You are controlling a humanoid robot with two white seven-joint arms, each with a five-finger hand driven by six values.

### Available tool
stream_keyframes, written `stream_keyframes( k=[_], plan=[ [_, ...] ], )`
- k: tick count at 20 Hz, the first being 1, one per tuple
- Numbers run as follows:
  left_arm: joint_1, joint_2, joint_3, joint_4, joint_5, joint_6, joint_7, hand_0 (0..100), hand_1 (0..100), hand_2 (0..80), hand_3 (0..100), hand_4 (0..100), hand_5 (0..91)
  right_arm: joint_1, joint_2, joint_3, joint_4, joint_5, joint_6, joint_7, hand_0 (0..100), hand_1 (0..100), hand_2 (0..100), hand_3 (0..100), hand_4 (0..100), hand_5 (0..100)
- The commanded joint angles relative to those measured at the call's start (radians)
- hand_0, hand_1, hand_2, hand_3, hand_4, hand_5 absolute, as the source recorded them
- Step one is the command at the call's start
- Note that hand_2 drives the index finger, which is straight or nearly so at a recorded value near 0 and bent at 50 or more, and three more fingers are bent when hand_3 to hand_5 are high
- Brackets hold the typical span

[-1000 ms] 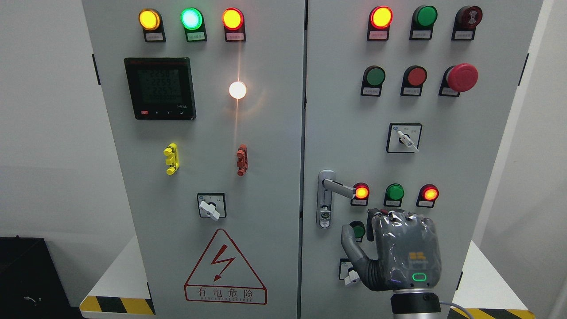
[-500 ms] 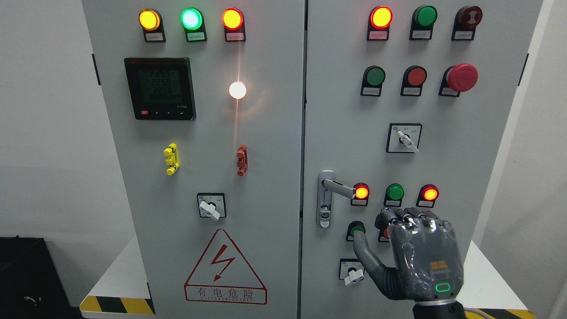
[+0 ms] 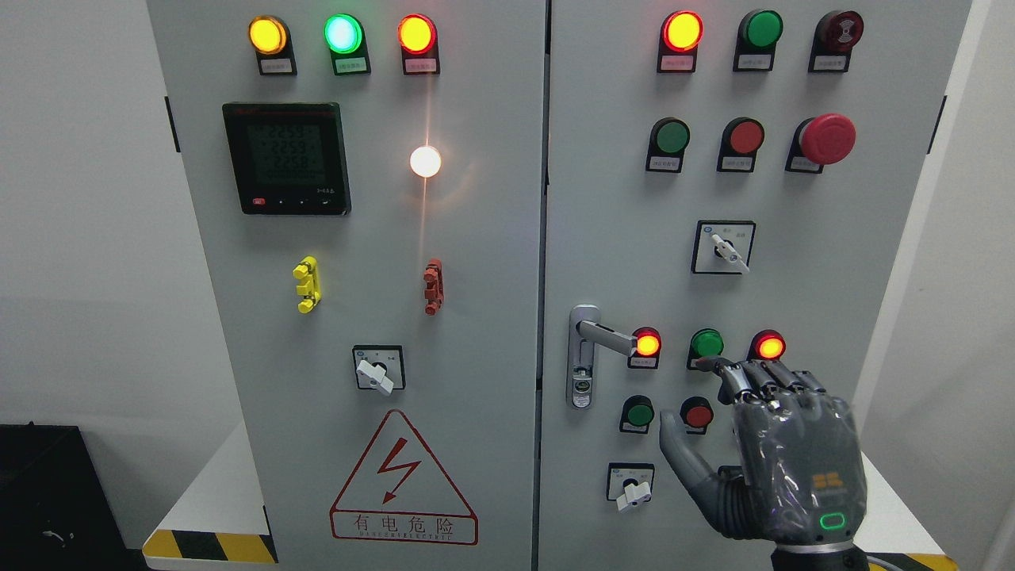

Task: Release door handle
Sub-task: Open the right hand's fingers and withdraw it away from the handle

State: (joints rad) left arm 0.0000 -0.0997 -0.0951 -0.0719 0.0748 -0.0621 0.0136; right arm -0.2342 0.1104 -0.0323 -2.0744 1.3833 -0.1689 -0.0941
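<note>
While the door handle [image 3: 607, 337] sits free on the left edge of the cabinet's right door [image 3: 793, 198], its silver lever pointing right toward a lit red lamp [image 3: 648, 344], the right robot hand [image 3: 781, 460] hangs well apart from it at the lower right of the head view. The arm comes in from the bottom edge on the right. The robot hand holds nothing: its grey fingers [image 3: 753, 381] are loosely extended upward with the tips bent toward the panel, and the thumb [image 3: 674, 444] sticks out to the left. The fingertips lie just below a green lamp [image 3: 706, 344] and a second lit red lamp [image 3: 770, 346]; whether they touch the door cannot be told. The thumb tip is just beside a small red button [image 3: 699, 415], with a green button [image 3: 639, 413] further left and a white rotary switch [image 3: 632, 488] below it. A green light glows on the back of the robot hand near the wrist.

Below the lever, the handle's backplate carries a keyhole. Higher on the same door stand a red mushroom stop button [image 3: 827, 138] and another selector switch [image 3: 725, 247]. The left door [image 3: 476, 357] bears a black digital meter [image 3: 286, 158], a bright white lamp [image 3: 425, 161], yellow [image 3: 306, 284] and red [image 3: 432, 286] clips, and a red lightning warning triangle [image 3: 403, 480]. The cabinet stands on a white worktop [image 3: 214, 492] edged in yellow and black stripes.
</note>
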Motion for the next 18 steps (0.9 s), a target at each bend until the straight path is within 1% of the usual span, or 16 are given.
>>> stream_keyframes(
  k=[1,2,3,4,5,10,13,18],
  plan=[
    [0.017,0.000,0.000,0.000,-0.001,-0.001,0.000,12,56,0.0,0,0,0.0,0.015,0.003,-0.044,-0.012,-0.030,-0.015,-0.019,49,28,30,38,43,42],
    [0.017,0.000,0.000,0.001,-0.001,-0.001,0.000,12,56,0.0,0,0,0.0,0.016,0.005,-0.044,-0.012,-0.030,-0.015,-0.019,49,28,29,35,38,35],
    [0.017,0.000,0.000,0.000,-0.001,-0.001,0.000,12,56,0.0,0,0,0.0,0.018,0.005,-0.046,-0.012,-0.032,-0.015,-0.019,49,28,28,33,36,33],
    [0.017,0.000,0.000,0.000,-0.001,-0.001,0.000,12,56,0.0,0,0,0.0,0.018,0.005,-0.044,-0.012,-0.032,-0.015,-0.019,50,28,27,30,29,25],
    [0.017,0.000,0.000,0.000,-0.001,-0.001,0.000,12,56,0.0,0,0,0.0,0.018,0.005,-0.044,-0.012,-0.032,-0.015,-0.019,50,28,26,27,25,20],
    [0.017,0.000,0.000,0.000,0.000,-0.001,0.000,12,56,0.0,0,0,0.0,0.019,0.006,-0.044,-0.012,-0.038,-0.015,-0.021,54,22,22,16,13,0],
    [0.017,0.000,0.000,0.000,0.000,-0.001,0.000,12,56,0.0,0,0,0.0,0.019,0.008,-0.040,-0.012,-0.038,-0.017,-0.019,55,21,19,12,10,0],
    [0.017,0.000,0.000,0.001,0.000,-0.001,0.000,12,56,0.0,0,0,0.0,0.026,0.008,-0.038,-0.012,-0.038,-0.023,-0.019,54,21,18,12,10,0]
  ],
)
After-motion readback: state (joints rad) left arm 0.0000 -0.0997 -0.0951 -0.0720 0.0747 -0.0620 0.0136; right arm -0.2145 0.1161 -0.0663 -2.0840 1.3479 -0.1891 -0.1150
